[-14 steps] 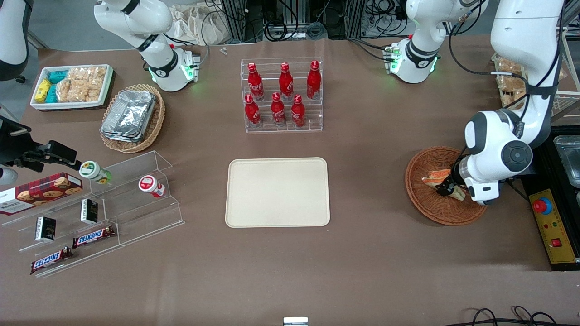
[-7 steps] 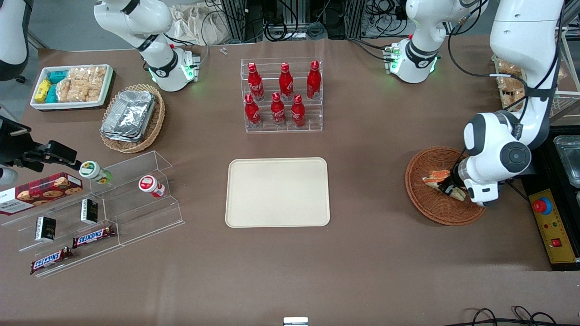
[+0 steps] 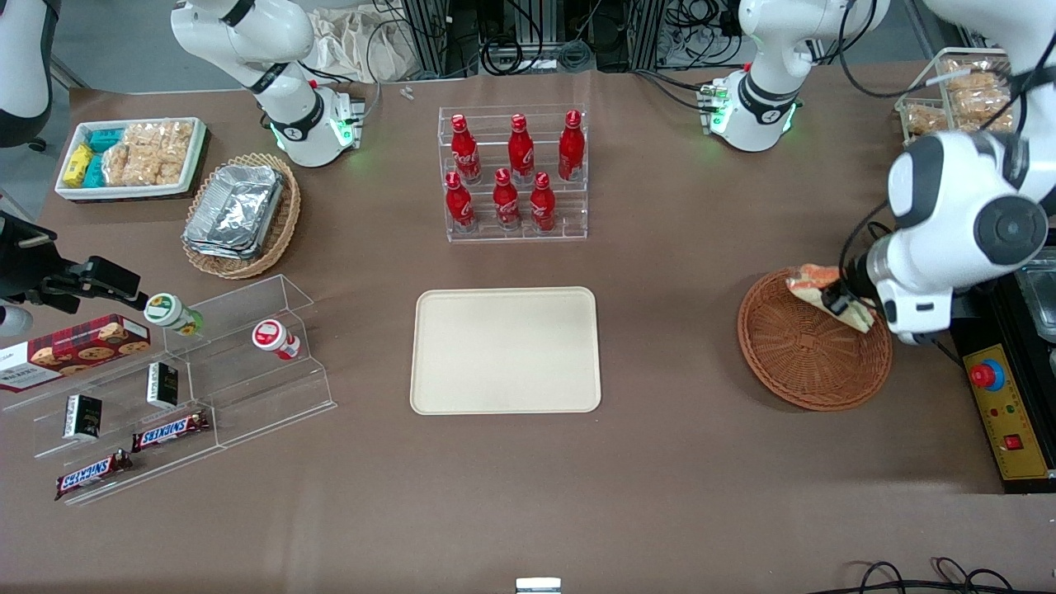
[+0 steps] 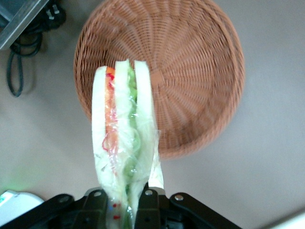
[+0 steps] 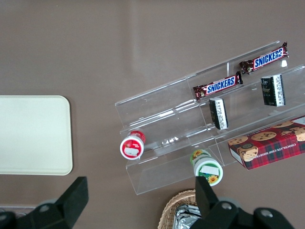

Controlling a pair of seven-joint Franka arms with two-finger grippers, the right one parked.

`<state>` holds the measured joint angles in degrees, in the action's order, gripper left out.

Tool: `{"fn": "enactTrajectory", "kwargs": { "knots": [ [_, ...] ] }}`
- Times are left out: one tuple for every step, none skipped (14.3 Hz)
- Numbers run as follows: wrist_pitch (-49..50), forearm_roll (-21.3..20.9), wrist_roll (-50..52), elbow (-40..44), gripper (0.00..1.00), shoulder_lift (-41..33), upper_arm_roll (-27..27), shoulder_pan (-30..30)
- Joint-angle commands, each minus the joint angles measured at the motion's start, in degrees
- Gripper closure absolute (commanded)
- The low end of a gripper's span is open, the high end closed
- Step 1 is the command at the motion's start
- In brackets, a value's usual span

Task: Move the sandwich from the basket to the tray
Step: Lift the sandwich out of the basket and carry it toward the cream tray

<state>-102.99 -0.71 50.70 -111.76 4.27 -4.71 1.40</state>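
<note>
My left gripper (image 3: 840,302) is shut on the sandwich (image 3: 817,285), a wrapped wedge of pale bread with orange and green filling, and holds it lifted above the round reddish-brown wicker basket (image 3: 813,351). In the left wrist view the sandwich (image 4: 123,129) hangs between my fingers (image 4: 145,205) with the basket (image 4: 190,71) bare below it. The cream-beige tray (image 3: 505,350) lies flat at the table's middle, toward the parked arm's end from the basket; it also shows in the right wrist view (image 5: 33,134).
A clear rack of red bottles (image 3: 513,173) stands farther from the front camera than the tray. A tan oval basket with foil containers (image 3: 241,213), a white snack bin (image 3: 132,157) and a clear stepped shelf with snacks (image 3: 177,388) lie toward the parked arm's end. A yellow control box (image 3: 1011,412) sits beside the basket.
My left gripper has risen out of the basket with the sandwich in it, and the arm has lifted and swung up. The basket now holds nothing.
</note>
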Motion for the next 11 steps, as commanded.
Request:
{"fn": "enactTrajectory", "kwargs": {
  "knots": [
    [6.99, 1.32, -2.35, 5.39, 1.0, 0.65, -7.91, 0.53],
    [6.83, 2.28, -2.36, 6.37, 1.0, 1.09, -11.69, 0.53],
    [6.4, 3.42, -2.36, 7.16, 1.0, 1.96, -14.6, 0.44],
    [5.7, 4.65, -2.36, 8.38, 1.0, 3.28, -17.07, 0.53],
    [4.39, 4.75, -2.19, 9.18, 1.0, 4.16, -19.96, 0.7],
    [1.85, 4.58, -2.18, 9.27, 1.0, 5.21, -22.69, 1.05],
    [-1.22, 4.49, -2.44, 9.1, 1.0, 5.83, -24.8, 1.41],
    [-3.51, 4.49, -2.53, 9.1, 1.0, 6.97, -26.04, 2.11],
    [-5.45, 4.14, -2.88, 9.36, 1.0, 8.37, -27.01, 3.42],
    [-7.91, 3.35, -3.06, 10.06, 1.0, 10.21, -27.11, 5.87],
    [-9.93, 1.26, -3.06, 10.68, 1.0, 12.5, -27.2, 7.98]
  ]
}}
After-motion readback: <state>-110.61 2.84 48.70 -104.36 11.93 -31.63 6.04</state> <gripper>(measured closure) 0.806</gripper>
